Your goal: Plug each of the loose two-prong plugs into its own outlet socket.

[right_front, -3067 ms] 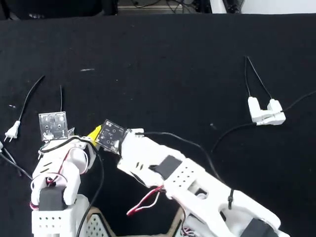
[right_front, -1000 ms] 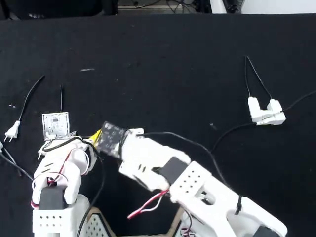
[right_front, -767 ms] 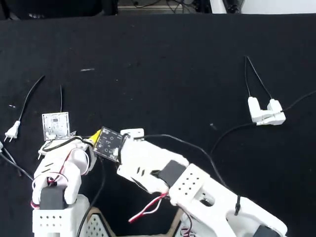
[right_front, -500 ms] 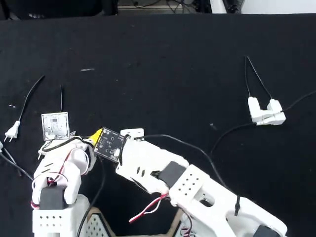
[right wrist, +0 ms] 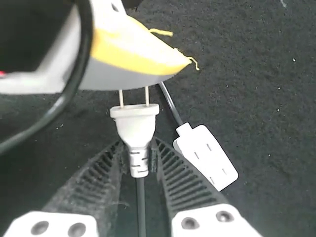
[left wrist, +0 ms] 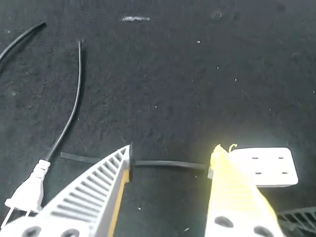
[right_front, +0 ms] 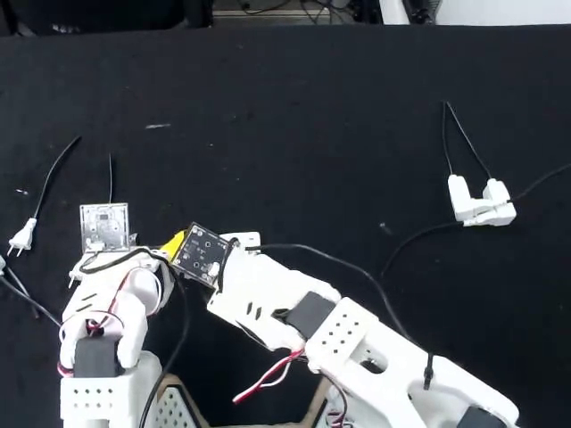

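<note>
- As far as the pictures showed, the task was partly done. No plug sat in a socket near the arms, so I judged that the held plug and the loose one at the left were still left to do.
- The right gripper was pinching a white plug by its body. The two prongs were free and pointed at the yellow finger of the left gripper.
- The small socket block lay on the bench just beside this plug, not touching it. In the high view it lay at about 11 o'clock from the right arm's wrist.
- The left gripper was spread wide and held nothing. A black cord ran across between its fingers.
- A second plug lay loose at the 9 o'clock edge of the bench, well apart from the socket block.
- At 3 o'clock two white plugs with cords already sat in a socket block.
</note>
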